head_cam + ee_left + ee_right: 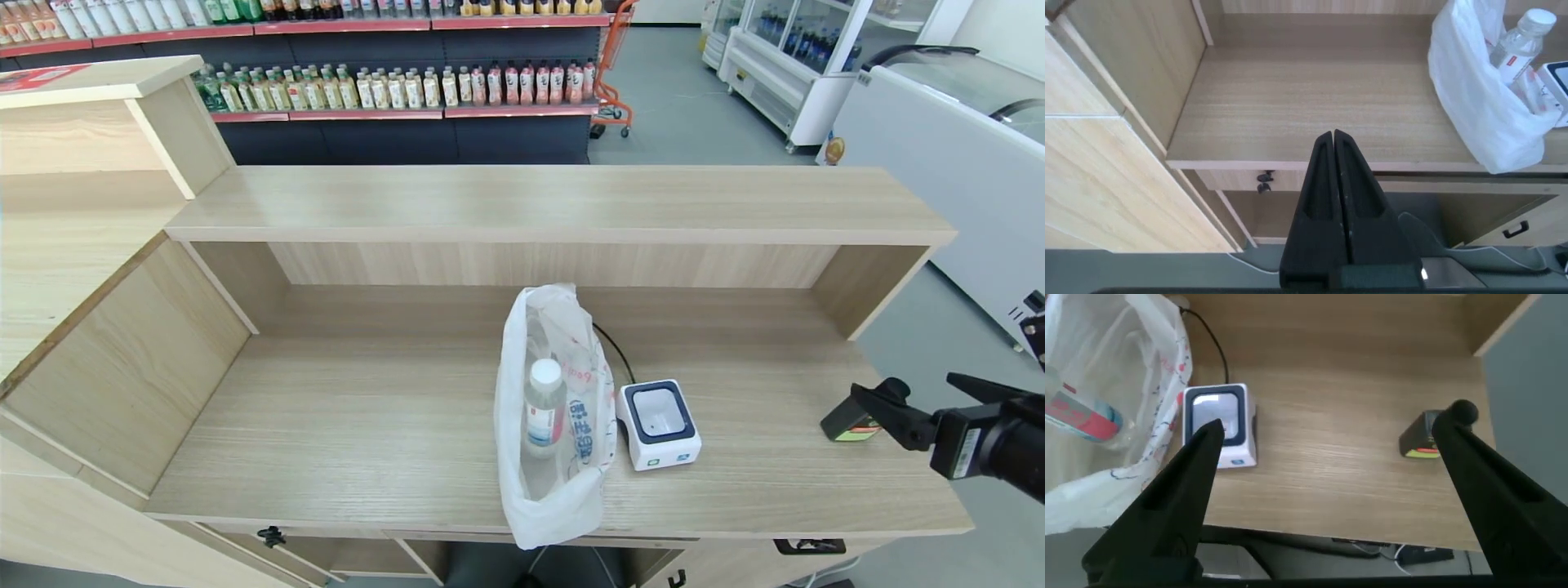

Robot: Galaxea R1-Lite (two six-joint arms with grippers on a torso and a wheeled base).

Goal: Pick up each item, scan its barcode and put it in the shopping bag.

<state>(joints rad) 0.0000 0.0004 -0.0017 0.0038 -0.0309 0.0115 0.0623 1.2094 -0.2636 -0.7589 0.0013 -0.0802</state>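
As the right gripper (1337, 420) gapes wide, dark bottle (1419, 439) just beside one jaw

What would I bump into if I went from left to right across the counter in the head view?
shopping bag → scanner → small dark bottle → right claw

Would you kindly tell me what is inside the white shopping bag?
One clear bottle with a white cap sits inside the shopping bag; the bag's printed wall hides whatever else may lie beside it.
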